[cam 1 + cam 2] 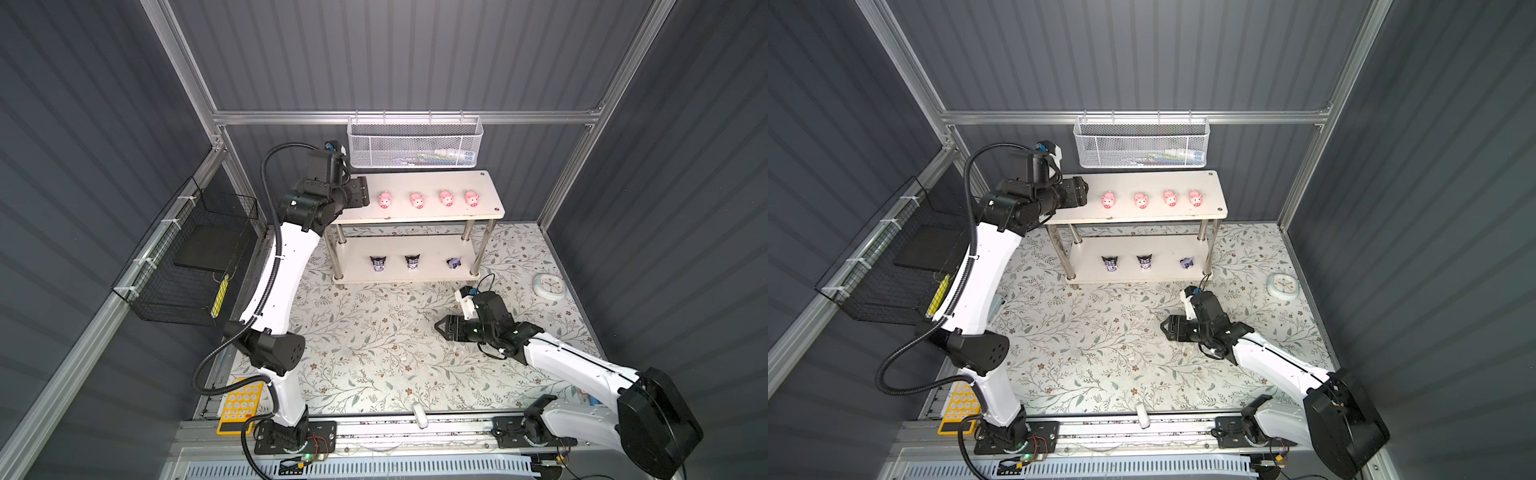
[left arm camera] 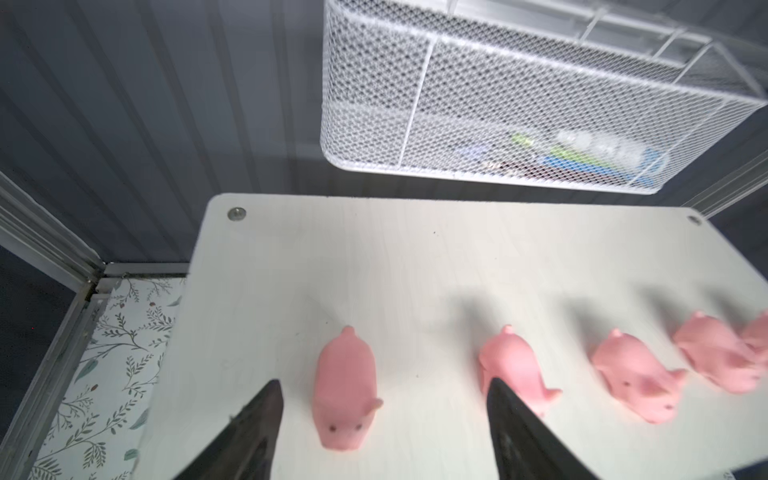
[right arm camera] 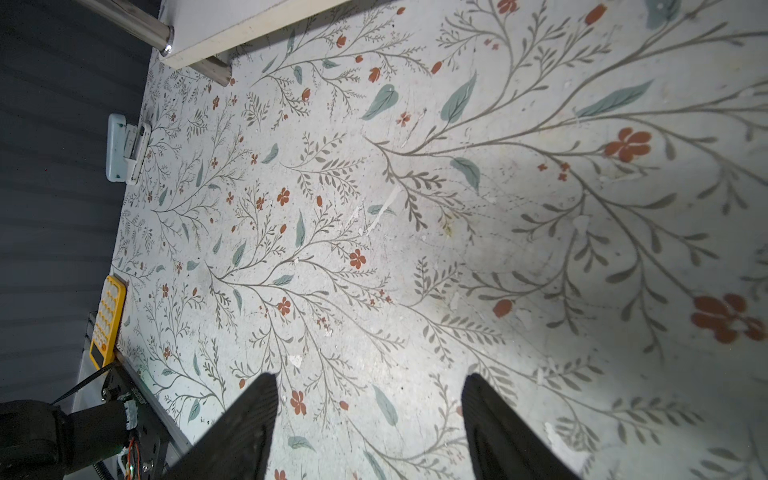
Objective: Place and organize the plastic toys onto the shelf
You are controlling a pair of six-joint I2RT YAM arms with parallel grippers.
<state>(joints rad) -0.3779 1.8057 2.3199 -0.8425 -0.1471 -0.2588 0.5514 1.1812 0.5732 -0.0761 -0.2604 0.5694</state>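
The shelf stands at the back, and its top board carries a row of several pink pig toys. Three black-and-purple figures stand on the lower board. My left gripper hovers at the top board's left end, open. In the left wrist view the leftmost pig stands on the board between the spread fingers of that gripper, touching neither. My right gripper is open over the floral mat, right of centre, with nothing in it.
A white mesh basket hangs on the back rail just above the shelf. A black wire basket hangs on the left wall. A round clock lies at the mat's right edge. A yellow calculator lies front left.
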